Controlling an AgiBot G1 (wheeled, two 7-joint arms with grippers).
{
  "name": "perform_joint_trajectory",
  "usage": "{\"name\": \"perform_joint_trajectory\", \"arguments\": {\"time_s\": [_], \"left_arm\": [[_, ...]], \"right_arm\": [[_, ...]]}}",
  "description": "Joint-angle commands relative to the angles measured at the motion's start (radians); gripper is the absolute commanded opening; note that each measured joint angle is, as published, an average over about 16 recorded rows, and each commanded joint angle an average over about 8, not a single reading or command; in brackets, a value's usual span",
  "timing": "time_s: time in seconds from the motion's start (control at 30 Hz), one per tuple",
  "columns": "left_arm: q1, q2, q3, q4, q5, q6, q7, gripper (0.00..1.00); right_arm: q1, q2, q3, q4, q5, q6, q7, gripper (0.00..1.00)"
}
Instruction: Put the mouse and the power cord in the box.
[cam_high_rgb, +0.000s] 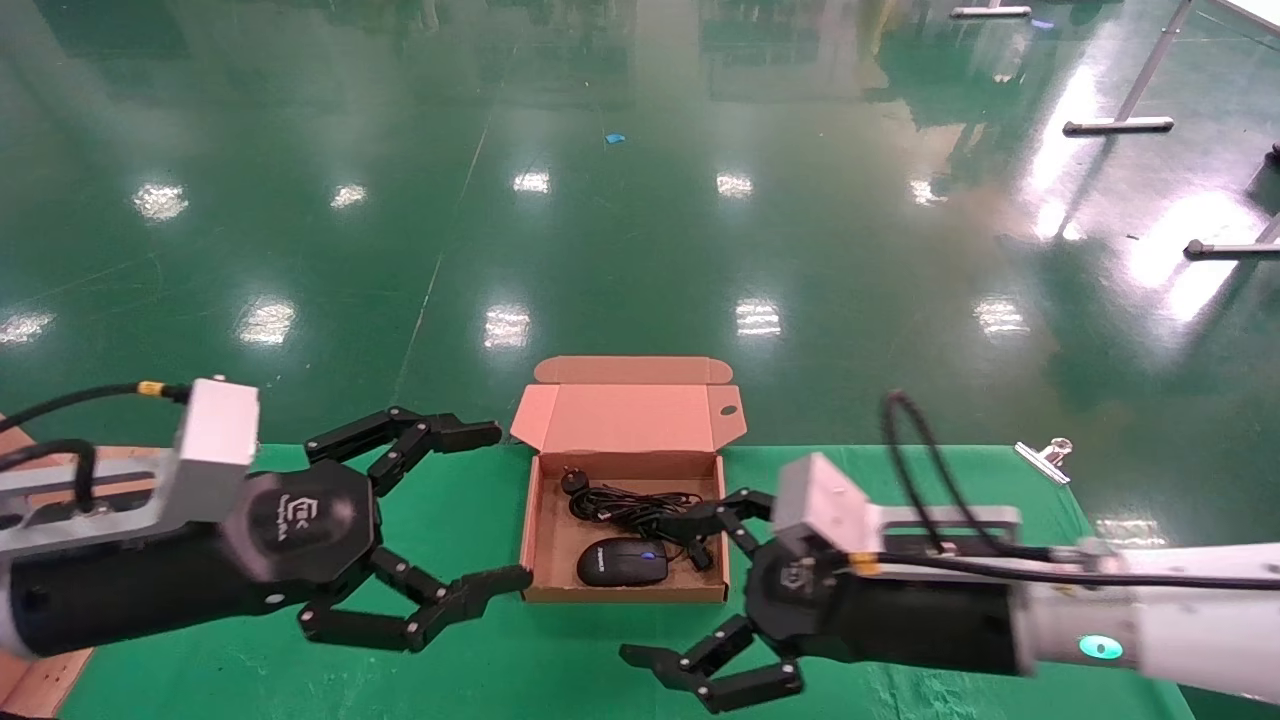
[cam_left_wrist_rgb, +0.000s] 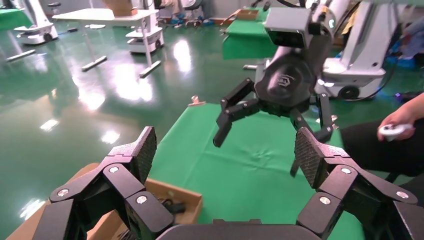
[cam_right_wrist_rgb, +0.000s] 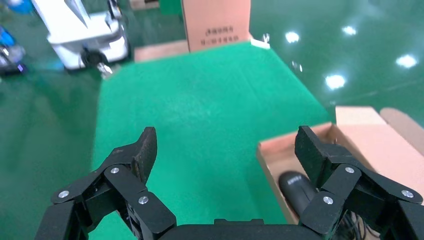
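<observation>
Nearest to you, both grippers hang over the green mat (cam_high_rgb: 470, 510) with nothing in them: the left gripper (cam_high_rgb: 470, 505) just beside the left wall of the box (cam_high_rgb: 535, 540), its fingers spread wide, and the right gripper (cam_high_rgb: 700, 590) at the box's right front corner, fingers also spread wide, one of them reaching over the right wall. You can see the mouse (cam_high_rgb: 622, 562) lying flat on the box floor near the front wall, and the cord (cam_high_rgb: 630, 505) bundled behind it, touching or almost touching it, with its round plug at the back left. So both things seem to be inside already, and the lid stands open behind. If you must shift anything, I think the mouse is light, hard and a little slippery on its curved back, so take it across the two sides, not from the top. The cord is soft and limp; a single strand would slide and uncoil, so grip the thick middle of the bundle. The cardboard walls look thin and will bend if a finger pushes them.
</observation>
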Motion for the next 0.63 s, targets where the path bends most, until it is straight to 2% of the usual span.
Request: {"name": "perform_joint_trajectory", "arguments": {"time_s": [0.03,0.53,0.63], "left_arm": [[0.014,-0.01,-0.021,-0.032,-0.005,0.009,-0.026,1.0],[0.121,-0.088,-0.177,-0.273,-0.043,0.072,-0.221,1.0],[0.132,-0.096,-0.192,-0.297,-0.047,0.079,-0.24,1.0]], "right_arm": [[-0.019,0.025,0.036,0.02,0.031,-0.028,0.005,1.0],[-0.162,0.216,0.308,0.165,0.265,-0.234,0.04,1.0],[-0.176,0.234,0.335,0.18,0.288,-0.254,0.043,1.0]]}}
